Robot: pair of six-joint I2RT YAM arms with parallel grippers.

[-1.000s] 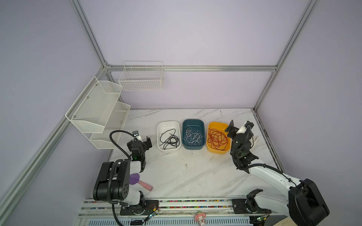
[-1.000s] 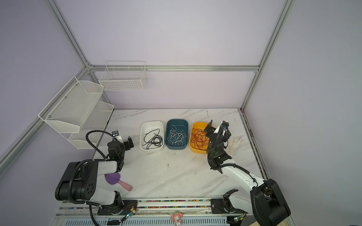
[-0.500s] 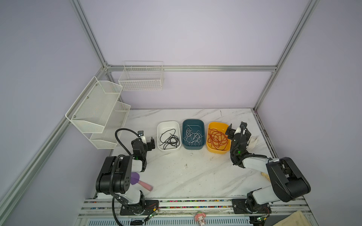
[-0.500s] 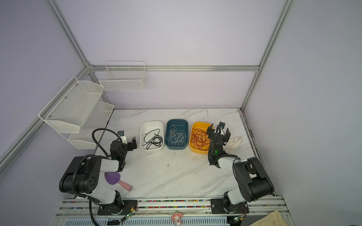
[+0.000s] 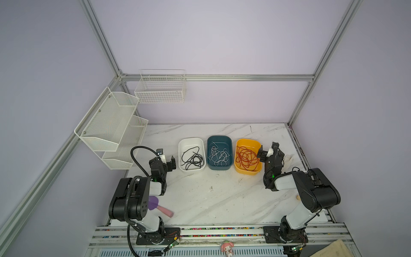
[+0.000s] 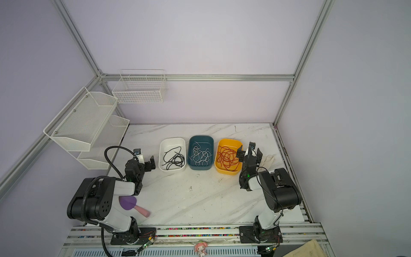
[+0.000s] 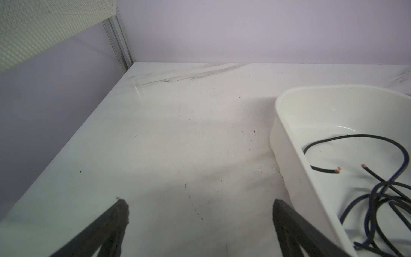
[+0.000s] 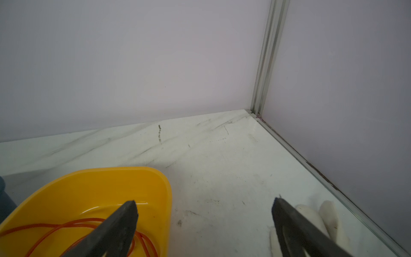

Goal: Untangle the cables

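Black cables (image 5: 193,159) in white bin (image 5: 191,139), white cables (image 5: 219,155) in teal bin (image 5: 219,137), red-orange cables (image 5: 246,156) in yellow bin (image 5: 248,140). Left gripper (image 7: 200,202) and right gripper (image 8: 204,202): jaws apart, empty, flanking the row. I judge sorting done; next, park both arms.

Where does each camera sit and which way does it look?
Top views: high at the front, looking down on the table, three trays, the whole left arm and right arm.
Left wrist: on the left arm, facing the back left corner; open left gripper, white tray of black cables beside it.
Right wrist: on the right arm, facing the back right corner; open right gripper, one finger before the yellow tray.
Shared: both top views also show those two trays.
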